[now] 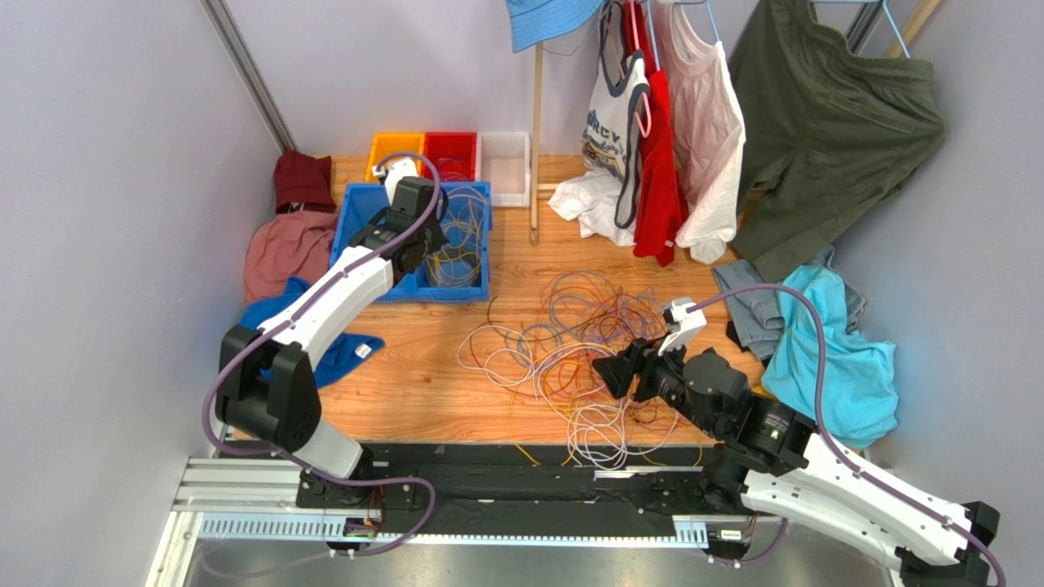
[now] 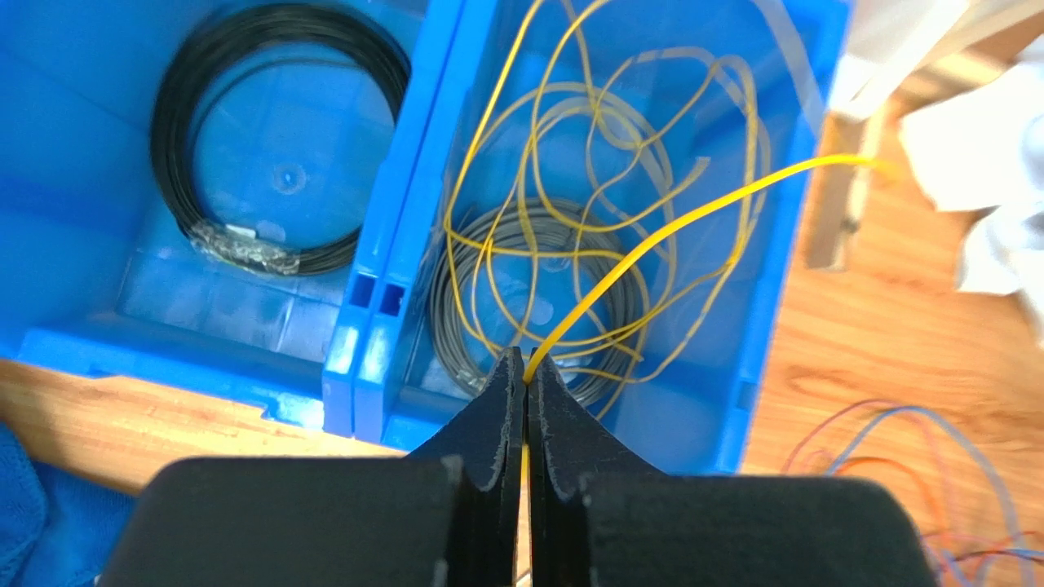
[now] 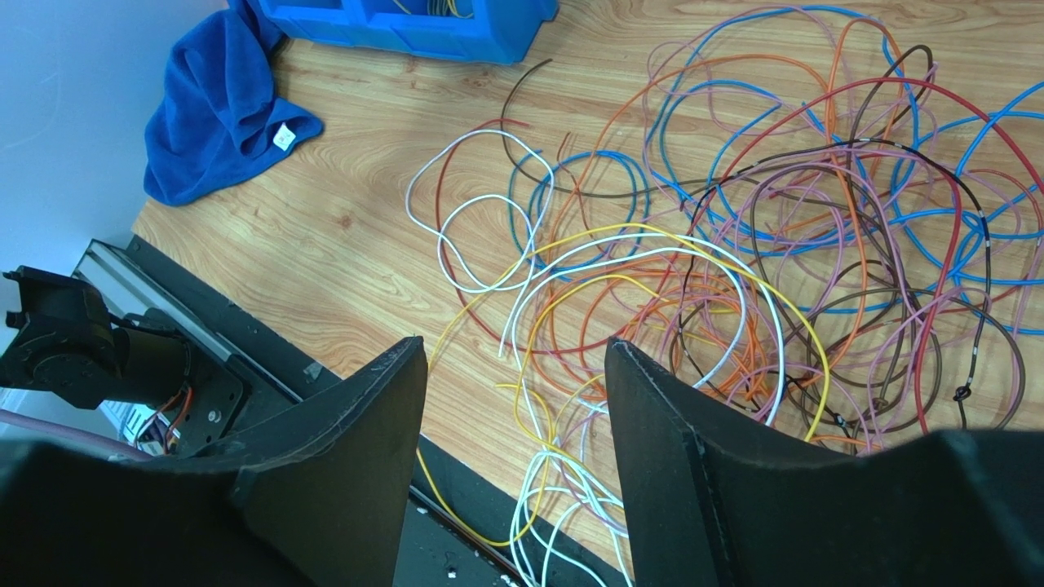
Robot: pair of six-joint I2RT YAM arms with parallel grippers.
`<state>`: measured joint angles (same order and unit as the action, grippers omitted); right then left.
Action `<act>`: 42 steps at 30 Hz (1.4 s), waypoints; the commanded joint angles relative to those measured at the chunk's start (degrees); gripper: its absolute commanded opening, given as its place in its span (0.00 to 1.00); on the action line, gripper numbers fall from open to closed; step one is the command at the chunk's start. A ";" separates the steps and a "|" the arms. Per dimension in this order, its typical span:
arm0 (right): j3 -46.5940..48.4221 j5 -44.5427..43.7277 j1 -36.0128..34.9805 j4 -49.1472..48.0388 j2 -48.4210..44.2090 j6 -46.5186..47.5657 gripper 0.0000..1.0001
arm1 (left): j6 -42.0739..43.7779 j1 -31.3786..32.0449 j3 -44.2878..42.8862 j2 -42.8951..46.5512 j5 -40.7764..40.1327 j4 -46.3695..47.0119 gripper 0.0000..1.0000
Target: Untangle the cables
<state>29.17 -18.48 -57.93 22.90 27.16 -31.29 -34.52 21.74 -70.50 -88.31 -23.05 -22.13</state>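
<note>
A tangle of thin cables [image 1: 576,349] in orange, white, purple, red, blue and brown lies on the wooden table, also in the right wrist view [image 3: 784,245]. My left gripper [image 2: 527,367] is shut on a yellow cable [image 2: 686,220] above the right compartment of the blue bin [image 2: 772,306], where yellow loops lie on a grey coil [image 2: 478,324]. In the top view the left gripper [image 1: 431,251] is over that bin [image 1: 355,214]. My right gripper [image 3: 515,355] is open and empty above the near edge of the tangle; in the top view it [image 1: 615,367] is at the pile's right side.
A black cable coil [image 2: 276,135] fills the bin's left compartment. Orange [image 1: 392,149], red [image 1: 451,153] and white [image 1: 505,157] bins stand behind. A blue cloth [image 3: 221,104] lies left, clothes hang on a rack [image 1: 662,122] at the back, a teal cloth [image 1: 839,355] lies right. A black rail [image 1: 515,471] runs along the near edge.
</note>
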 commanded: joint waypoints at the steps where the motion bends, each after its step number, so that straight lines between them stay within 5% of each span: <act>1: -0.08 -0.07 0.19 -2.94 -0.53 -0.88 0.59 | -2.30 -0.20 0.54 3.85 -1.56 -0.63 0.00; 9: -0.34 0.02 0.19 -3.56 0.17 -0.70 0.59 | -1.43 -0.99 0.11 1.31 -2.09 0.60 0.00; 19: -0.25 -2.09 0.19 -2.86 0.88 0.79 0.59 | 2.09 -2.49 -26.86 -22.15 -0.24 -9.05 0.00; 23: -0.25 -2.18 0.10 -2.94 1.58 1.40 0.59 | 1.13 -3.02 -25.40 -23.84 -0.15 -9.52 0.01; 32: -0.69 -1.82 0.19 -3.73 1.85 1.14 0.59 | 3.06 -3.10 -18.97 -13.38 -1.30 -6.61 0.91; 42: -1.83 -1.47 0.19 -4.61 1.85 -1.23 0.59 | 5.95 1.28 -13.28 3.92 -1.39 0.75 0.95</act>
<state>27.90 -19.44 -57.93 21.28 29.21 -31.09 -31.42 19.94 -87.11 -92.55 -24.40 -28.29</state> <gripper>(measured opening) 0.592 0.939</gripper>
